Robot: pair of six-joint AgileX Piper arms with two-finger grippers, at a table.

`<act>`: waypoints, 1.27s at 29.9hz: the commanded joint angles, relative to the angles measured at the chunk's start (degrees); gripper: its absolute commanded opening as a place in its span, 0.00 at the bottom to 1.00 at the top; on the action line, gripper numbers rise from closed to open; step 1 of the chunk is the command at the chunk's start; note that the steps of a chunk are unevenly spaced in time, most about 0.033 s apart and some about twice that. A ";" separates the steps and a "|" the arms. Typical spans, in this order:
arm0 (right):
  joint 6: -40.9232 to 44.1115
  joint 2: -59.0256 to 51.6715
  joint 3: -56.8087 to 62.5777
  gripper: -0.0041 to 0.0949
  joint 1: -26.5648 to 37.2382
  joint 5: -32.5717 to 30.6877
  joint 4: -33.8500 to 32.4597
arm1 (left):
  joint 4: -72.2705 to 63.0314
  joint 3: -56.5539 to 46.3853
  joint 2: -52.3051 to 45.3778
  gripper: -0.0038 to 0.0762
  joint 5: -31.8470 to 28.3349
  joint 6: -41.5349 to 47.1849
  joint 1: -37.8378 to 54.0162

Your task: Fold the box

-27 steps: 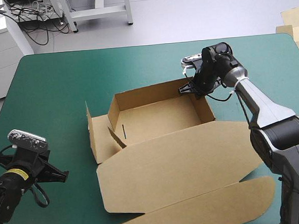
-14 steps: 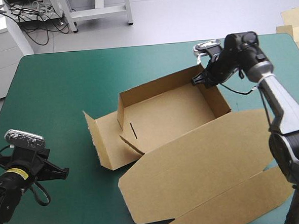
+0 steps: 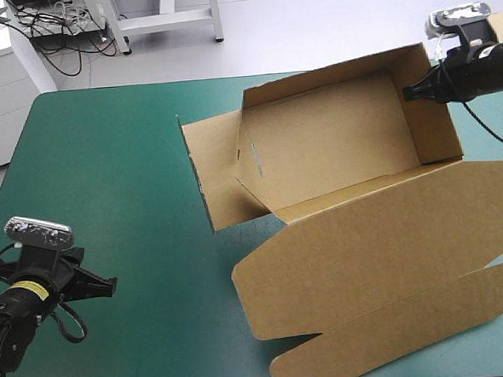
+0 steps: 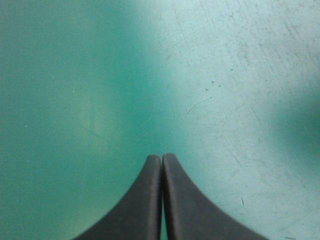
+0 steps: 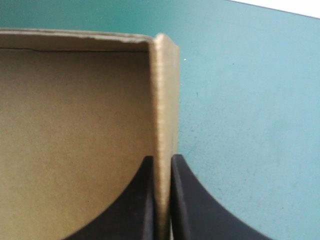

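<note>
Since the earlier frames, the box (image 3: 334, 149) has travelled with the right tool (image 3: 410, 94) from the middle of the table (image 3: 105, 163) toward its far right corner. It now looks tipped, so I judge its right side is lifted off the teal-green cover. The left tool (image 3: 99, 287) has not shifted.

Right tool: black fingers clamped on the box's right wall (image 3: 435, 117) near the far corner, one finger inside the tray and one outside. The right wrist view shows the board edge pinched between them.

Left tool: fingers pressed together with nothing between them, only bare cover below. It sits by the table's near left corner, well apart from the box.

Box state: open tray, far wall and right wall raised. The left end is unfinished. Its side flap (image 3: 209, 170) is splayed outward, and a slotted tab (image 3: 251, 154) leans in beside it. The lid (image 3: 383, 240) hangs tilted toward the near edge, with its tuck flap (image 3: 397, 333) at the table's near right.

Step in hand, as I read it: repositioning the half-built tray by its right wall, not creasing.

Next move calls for keeping the tray held up while the left tool comes toward it. The left tool should then go to the splayed flap to raise and tuck it. Holding by a single wall may bend the board, so keep the pull gentle.
</note>
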State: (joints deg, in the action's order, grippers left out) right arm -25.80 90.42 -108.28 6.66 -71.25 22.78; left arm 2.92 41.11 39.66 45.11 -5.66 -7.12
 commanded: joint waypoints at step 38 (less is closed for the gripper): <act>2.67 -5.54 -1.60 0.02 -3.99 -0.60 9.94 | -89.09 6.51 37.92 0.28 28.90 -58.51 29.77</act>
State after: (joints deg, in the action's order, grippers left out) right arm -23.90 86.99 -108.28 4.52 -71.27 29.15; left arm -80.65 45.89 79.06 67.51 -64.15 22.58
